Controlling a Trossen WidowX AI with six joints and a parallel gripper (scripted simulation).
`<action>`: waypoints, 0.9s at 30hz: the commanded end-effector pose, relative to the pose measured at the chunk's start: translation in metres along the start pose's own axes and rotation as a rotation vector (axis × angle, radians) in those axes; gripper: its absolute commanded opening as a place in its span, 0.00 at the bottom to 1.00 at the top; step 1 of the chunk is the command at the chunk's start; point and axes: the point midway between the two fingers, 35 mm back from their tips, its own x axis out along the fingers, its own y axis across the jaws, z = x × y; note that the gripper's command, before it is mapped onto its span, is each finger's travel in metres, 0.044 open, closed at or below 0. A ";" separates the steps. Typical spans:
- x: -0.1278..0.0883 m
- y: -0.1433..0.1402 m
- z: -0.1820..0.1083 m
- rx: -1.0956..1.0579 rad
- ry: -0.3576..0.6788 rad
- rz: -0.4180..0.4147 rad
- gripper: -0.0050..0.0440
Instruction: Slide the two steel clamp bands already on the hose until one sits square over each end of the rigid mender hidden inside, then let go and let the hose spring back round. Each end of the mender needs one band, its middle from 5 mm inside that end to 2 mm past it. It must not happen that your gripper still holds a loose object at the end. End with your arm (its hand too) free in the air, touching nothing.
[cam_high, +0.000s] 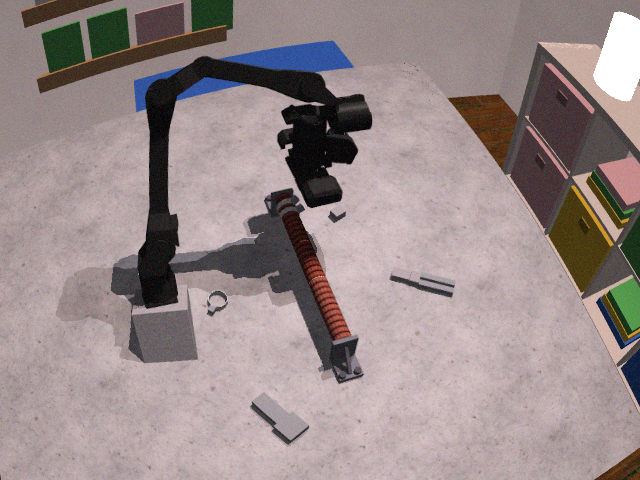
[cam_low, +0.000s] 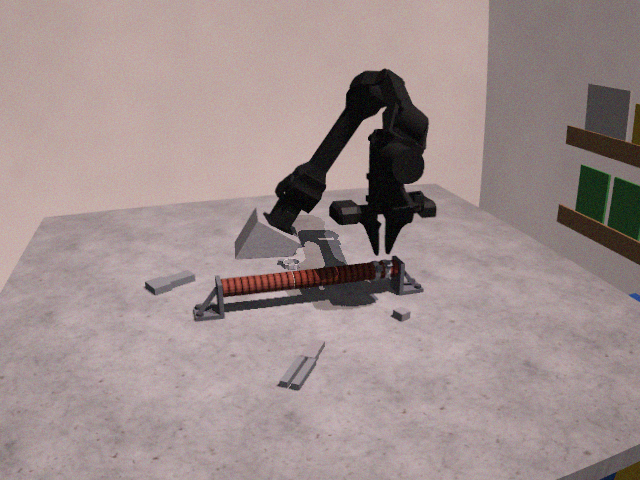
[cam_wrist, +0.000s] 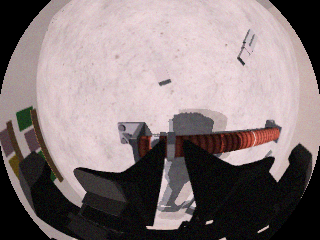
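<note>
Pincer (cam_high: 305, 191) (cam_low: 382, 253) (cam_wrist: 174, 144), released (tips slightly parted, empty), above the clamp bands (cam_high: 285, 205) (cam_low: 378, 269) (cam_wrist: 171, 145) near the desk's far edge; rightward, hose (cam_high: 323, 294) (cam_low: 258, 283) (cam_wrist: 227, 143) descends nearward, first-band approach apparently requiring alignment, lowering and gripping.

The corrugated hose (cam_high: 324, 298) (cam_low: 258, 283) (cam_wrist: 242, 140) is orange-red, ringed with dark, evenly spaced stripes, and has one thin pale ring partway along. The clamp bands on it (cam_high: 285, 206) (cam_low: 379, 269) (cam_wrist: 171, 144) are steel grey. The end effector (cam_high: 310, 155) (cam_low: 382, 253) (cam_wrist: 174, 144) is matte black. The tabletop (cam_high: 439, 392) (cam_low: 439, 413) (cam_wrist: 100, 90) is pinkish grey, mottled with darker cloudy patches and small brown specks. Both end brackets (cam_high: 344, 351) (cam_low: 220, 297) are dark grey. The drawer-like bins are dusty mauve (cam_high: 560, 111) and mustard yellow (cam_high: 578, 237). The wall ledges (cam_high: 131, 59) (cam_low: 599, 222) are brown; the floor (cam_high: 478, 116) is reddish-brown wood grain.
</note>
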 end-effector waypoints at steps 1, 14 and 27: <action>0.009 0.000 -0.002 0.005 0.012 0.004 0.29; 0.030 0.000 -0.003 0.005 0.011 0.004 0.29; 0.037 0.001 -0.004 0.005 0.011 0.005 0.29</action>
